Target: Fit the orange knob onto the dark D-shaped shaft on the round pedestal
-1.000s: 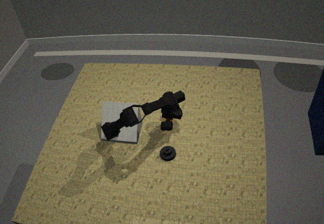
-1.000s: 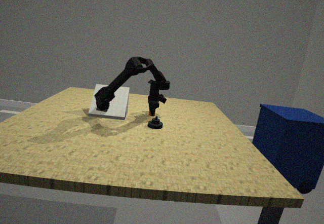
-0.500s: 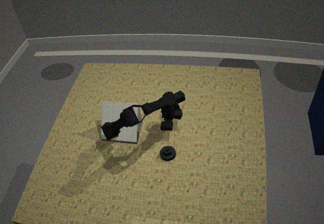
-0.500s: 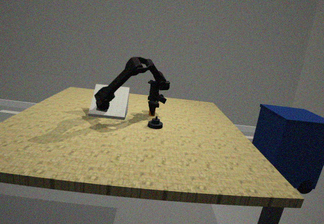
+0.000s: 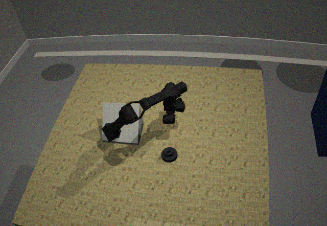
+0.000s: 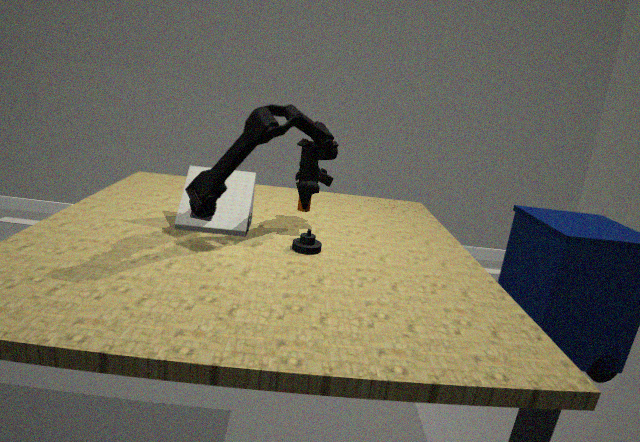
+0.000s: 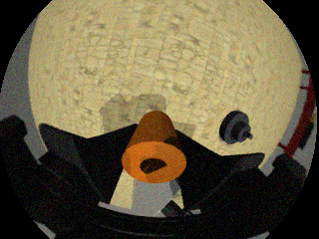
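My gripper [image 5: 168,118] [image 6: 306,199] [image 7: 156,130] is shut on the orange knob [image 6: 300,206] [image 7: 131,163] and holds it above the table. In the wrist view the knob's end facing the camera shows a dark hole with a flat-looking edge; the knob's far end is hidden. The dark round pedestal [image 5: 168,159] [image 6: 306,248] [image 7: 229,126] stands on the table, to the right of the knob in the wrist view and nearer the camera than the gripper in the top and exterior views. Its thin shaft [image 6: 309,231] [image 7: 249,135] is bare; its flat side cannot be made out.
A pale slope-topped block [image 5: 129,136] [image 6: 240,199] stands beside the arm's base, under part of the arm in the top view. A blue bin [image 5: 321,131] [image 6: 558,277] stands off the right side of the table [image 5: 211,165] [image 6: 361,313].
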`<state>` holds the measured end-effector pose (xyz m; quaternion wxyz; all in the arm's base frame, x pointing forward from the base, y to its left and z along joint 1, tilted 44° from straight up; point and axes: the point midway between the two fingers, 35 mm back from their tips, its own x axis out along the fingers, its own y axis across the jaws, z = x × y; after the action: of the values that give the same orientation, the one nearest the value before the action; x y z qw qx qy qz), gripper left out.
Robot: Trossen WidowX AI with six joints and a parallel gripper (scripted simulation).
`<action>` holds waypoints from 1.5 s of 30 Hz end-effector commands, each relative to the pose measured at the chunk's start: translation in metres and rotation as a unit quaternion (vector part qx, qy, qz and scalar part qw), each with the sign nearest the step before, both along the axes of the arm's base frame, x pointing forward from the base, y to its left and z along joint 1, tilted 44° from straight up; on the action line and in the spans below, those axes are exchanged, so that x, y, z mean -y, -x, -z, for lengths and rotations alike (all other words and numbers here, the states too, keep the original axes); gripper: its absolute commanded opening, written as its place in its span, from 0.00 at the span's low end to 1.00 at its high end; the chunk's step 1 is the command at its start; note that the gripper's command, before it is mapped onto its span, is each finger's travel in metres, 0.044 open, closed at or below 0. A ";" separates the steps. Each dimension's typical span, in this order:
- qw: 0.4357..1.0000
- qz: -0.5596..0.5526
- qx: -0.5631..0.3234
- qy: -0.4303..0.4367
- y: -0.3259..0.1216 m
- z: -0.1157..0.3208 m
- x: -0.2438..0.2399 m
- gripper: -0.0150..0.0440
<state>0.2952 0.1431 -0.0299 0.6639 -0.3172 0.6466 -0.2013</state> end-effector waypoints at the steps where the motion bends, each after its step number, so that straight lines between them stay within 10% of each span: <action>1: 1.000 0.000 0.005 -0.006 0.002 -0.022 -0.021 0.25; 45: 1.000 -0.002 0.002 -0.012 -0.020 -0.105 0.027 0.25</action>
<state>0.3110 0.1262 0.0653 0.6647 -0.3100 0.6512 -0.1950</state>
